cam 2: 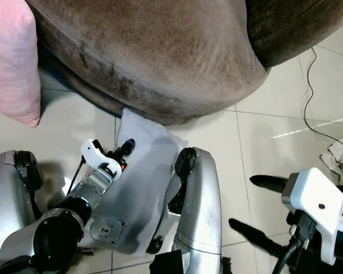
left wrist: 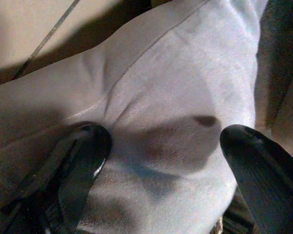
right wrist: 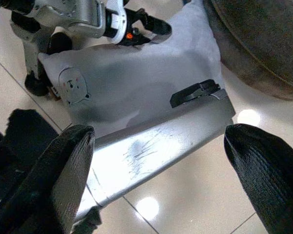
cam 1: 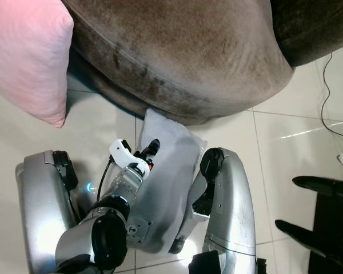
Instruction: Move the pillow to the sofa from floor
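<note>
Left gripper [left wrist: 161, 146] spread apparently low; right gripper [right wrist: 156, 161] spread

Home, living room — a brown upholstered sofa [cam 1: 183, 51] stands on a floor [cam 1: 286, 142] of glossy pale tiles with thin grout lines. A pink cushion [cam 1: 28, 57] sits at the sofa's side, a grey pillow [cam 1: 171, 165] lies on the tiles, and a black cable [cam 2: 314, 97] trails loose nearby — domestic clutter.

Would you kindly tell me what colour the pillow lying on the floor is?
The pillow is pale grey, with a small bear motif near one corner, clearest in the right wrist view.
</note>
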### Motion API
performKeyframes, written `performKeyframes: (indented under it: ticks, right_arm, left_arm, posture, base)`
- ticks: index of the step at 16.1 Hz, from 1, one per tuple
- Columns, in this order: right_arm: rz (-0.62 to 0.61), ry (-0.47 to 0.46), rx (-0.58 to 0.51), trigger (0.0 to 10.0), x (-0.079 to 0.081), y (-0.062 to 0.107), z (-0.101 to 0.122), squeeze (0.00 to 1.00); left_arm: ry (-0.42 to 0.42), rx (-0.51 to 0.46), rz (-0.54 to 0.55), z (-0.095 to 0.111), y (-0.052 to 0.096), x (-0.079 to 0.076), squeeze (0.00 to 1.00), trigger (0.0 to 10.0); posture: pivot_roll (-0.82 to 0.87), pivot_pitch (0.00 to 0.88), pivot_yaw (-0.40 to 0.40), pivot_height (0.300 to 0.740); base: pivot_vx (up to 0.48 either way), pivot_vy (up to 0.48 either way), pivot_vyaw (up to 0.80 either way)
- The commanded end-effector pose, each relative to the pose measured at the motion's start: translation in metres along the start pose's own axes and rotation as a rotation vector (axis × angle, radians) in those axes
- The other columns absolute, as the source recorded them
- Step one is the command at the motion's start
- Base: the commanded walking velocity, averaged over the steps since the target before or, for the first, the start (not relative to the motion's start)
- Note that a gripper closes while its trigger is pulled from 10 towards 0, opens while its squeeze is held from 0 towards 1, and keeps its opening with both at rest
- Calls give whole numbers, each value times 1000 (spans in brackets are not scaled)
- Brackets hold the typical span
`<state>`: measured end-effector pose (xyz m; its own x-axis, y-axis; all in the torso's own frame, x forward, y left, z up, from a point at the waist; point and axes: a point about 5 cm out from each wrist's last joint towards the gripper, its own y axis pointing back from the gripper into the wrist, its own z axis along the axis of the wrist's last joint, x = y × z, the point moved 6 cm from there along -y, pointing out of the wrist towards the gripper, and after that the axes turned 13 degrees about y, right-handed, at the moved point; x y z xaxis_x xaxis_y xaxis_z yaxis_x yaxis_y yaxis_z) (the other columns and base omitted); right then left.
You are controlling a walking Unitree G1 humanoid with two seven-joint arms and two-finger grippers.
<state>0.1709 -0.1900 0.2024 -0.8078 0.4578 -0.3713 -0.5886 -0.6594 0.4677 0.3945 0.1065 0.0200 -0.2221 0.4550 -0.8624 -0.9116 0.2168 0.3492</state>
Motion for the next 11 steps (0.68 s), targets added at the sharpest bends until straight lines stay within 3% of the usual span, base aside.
performKeyframes:
  ticks: [1,3,11]
  right_arm:
    - [-5,-26,19,10000,0,5,-3,0]
    - [-13,-27,24,10000,-1,8,-2,0]
    - [-44,-42,23,10000,-5,11,2,0]
  left_arm:
    - [19,119,97,-41,9,27,0,10000]
    - [5,126,144,-43,12,37,0,10000]
    - [-104,168,173,-48,15,45,0,10000]
  posture:
    - [-447,502,-400,375]
    - [-474,517,-400,375]
    - [-500,540,-400,375]
  base:
    - [0,0,0]
    - [0,0,0]
    - [0,0,0]
